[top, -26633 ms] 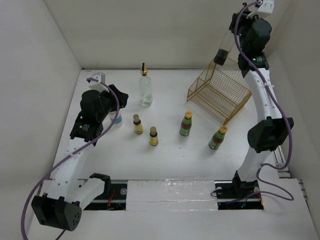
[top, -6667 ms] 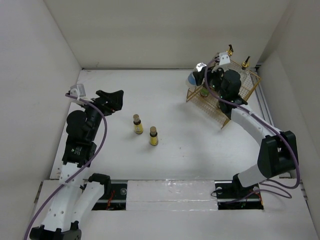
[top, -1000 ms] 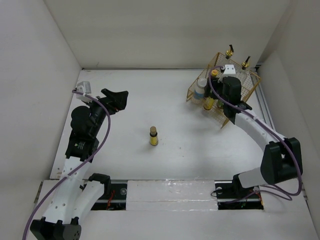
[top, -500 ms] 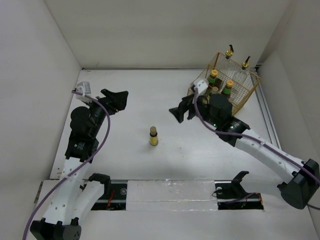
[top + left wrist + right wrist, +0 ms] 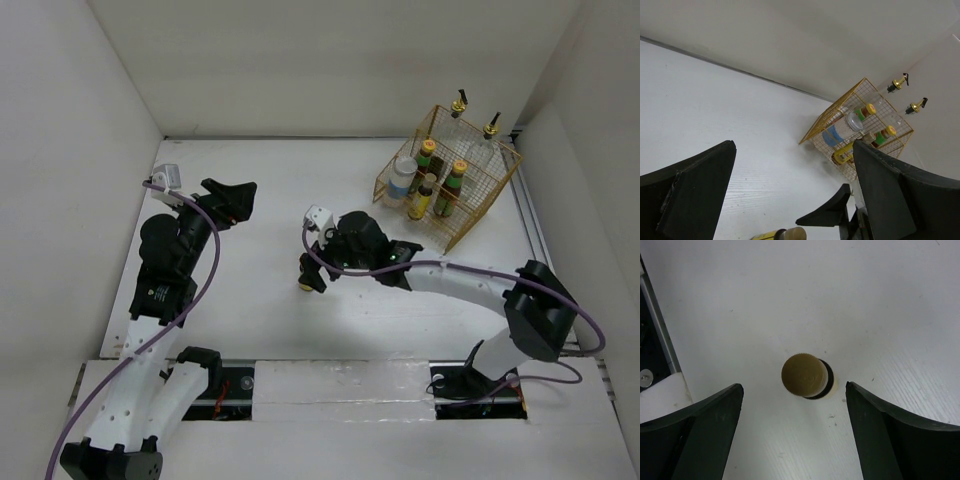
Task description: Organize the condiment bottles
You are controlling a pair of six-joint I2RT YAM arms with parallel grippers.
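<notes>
One small yellow bottle with a brown cap (image 5: pixel 803 375) stands alone on the white table, seen from straight above in the right wrist view. My right gripper (image 5: pixel 794 386) hovers over it, open, a finger on each side and touching nothing. From above, that gripper (image 5: pixel 312 272) covers most of the bottle (image 5: pixel 303 287). The gold wire basket (image 5: pixel 470 222) at the back right holds the other condiment bottles: two tall glass ones with gold pourers (image 5: pixel 488 140), two yellow-capped (image 5: pixel 457 186), a white one (image 5: pixel 403 178) and a small yellow one (image 5: pixel 421 197). My left gripper (image 5: pixel 240 200) hangs open and empty at the left.
White walls close in the table at the left, back and right. The left wrist view looks across the table to the basket (image 5: pixel 826 122), with the small bottle (image 5: pixel 785 234) and a right-gripper finger (image 5: pixel 830 212) at its bottom edge. A rail runs along the right wall.
My right arm has left the basket and swung left and forward, ending over the lone small bottle. The left arm has risen a little and opened its gripper.
</notes>
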